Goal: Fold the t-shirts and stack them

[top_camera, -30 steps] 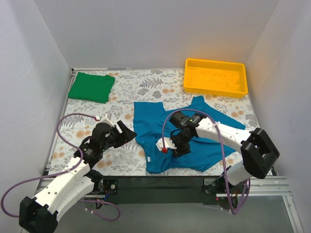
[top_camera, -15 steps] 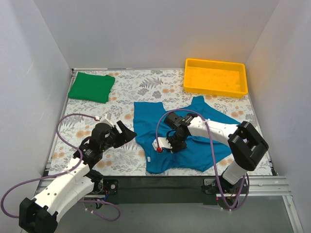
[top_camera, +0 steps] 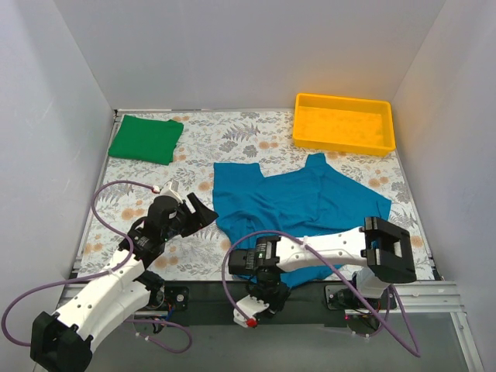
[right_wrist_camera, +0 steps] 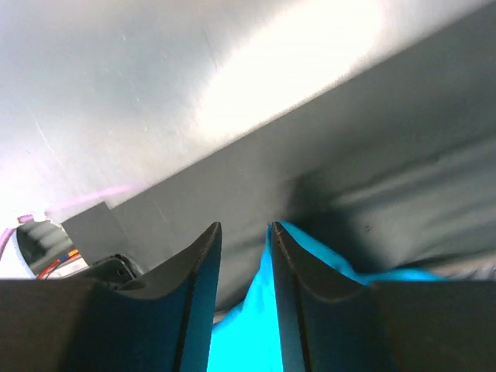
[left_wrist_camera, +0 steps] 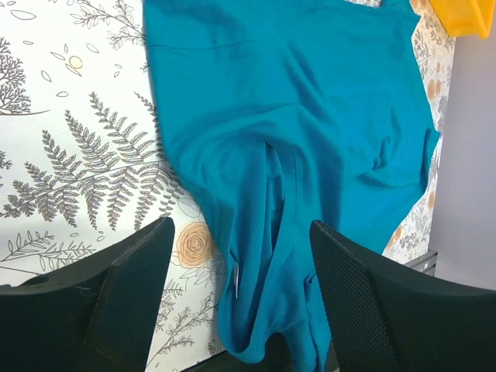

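Floral table [top_camera: 194,147] carries rumpled teal t-shirt [top_camera: 294,201], folded green t-shirt [top_camera: 146,139].

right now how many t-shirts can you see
2. A teal-blue t-shirt lies spread out at centre-right, its near edge loose by the right gripper. A green t-shirt sits folded in the far left corner. None seems hidden.

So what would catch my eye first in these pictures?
The big teal t-shirt spread in the middle, its near edge loose by the right gripper down at the front. Then the folded green t-shirt in the far left corner and the yellow tray at the far right.
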You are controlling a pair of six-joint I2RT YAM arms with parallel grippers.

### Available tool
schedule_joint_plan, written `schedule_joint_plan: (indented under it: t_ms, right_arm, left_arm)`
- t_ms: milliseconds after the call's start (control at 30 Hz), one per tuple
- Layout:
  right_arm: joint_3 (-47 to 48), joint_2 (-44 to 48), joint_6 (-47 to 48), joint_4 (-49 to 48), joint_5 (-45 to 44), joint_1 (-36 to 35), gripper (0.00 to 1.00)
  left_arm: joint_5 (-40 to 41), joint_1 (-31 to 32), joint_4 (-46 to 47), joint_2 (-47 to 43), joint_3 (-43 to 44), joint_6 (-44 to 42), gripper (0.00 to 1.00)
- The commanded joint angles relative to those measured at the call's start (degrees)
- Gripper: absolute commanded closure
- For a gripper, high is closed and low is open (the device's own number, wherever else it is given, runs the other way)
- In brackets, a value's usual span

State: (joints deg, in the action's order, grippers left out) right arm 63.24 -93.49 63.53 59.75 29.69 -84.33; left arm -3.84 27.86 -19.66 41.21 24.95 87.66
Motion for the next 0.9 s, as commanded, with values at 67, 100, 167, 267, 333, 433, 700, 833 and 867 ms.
schedule_joint_plan:
  t_ms: [67,100,167,267,333,433,700,833,867]
  right_arm:
    - [9.3,1.5,-2.4,4.2,-3.8,5.7,0.59]
    - [11.6,2.3,-2.4,4.6,-1.9,14.0,0.58]
    - [13.5,5.3,-1.2,4.4,-0.8,22.7,0.52]
    - [14.5,8.8,-5.1,-0.8,1.4,40.0,0.41]
    - [13.5,9.5,-9.1,-9.1,2.9,52.7,0.37]
    - [12.0,6.9,-22.1,-21.4,8.1,68.3,0.36]
    - [13.7,-6.1,-42.9,-34.2,9.5,87.7,0.41]
    - [11.6,-7.6,-45.9,-36.9,5.6,88.5,0.41]
    - [11.2,-8.1,-46.8,-37.3,2.9,88.6,0.41]
  left_arm:
    - [1.6,-0.2,0.1,0.7,0.1,-0.8,0.28]
    - [1.6,-0.3,0.7,1.3,0.1,-1.0,0.27]
    - [1.6,-0.3,3.2,3.8,0.4,-1.2,0.25]
    - [0.9,-0.7,7.5,9.2,2.3,-2.2,0.23]
    - [-0.3,-1.9,11.0,14.5,4.0,-3.5,0.22]
    - [-3.7,-4.7,14.5,22.8,8.3,-5.1,0.22]
    - [-5.8,-11.6,15.7,45.6,21.0,-10.0,0.28]
    - [-6.5,-13.0,12.9,52.4,28.1,-12.2,0.34]
    - [-6.6,-13.0,12.5,53.0,28.9,-12.9,0.34]
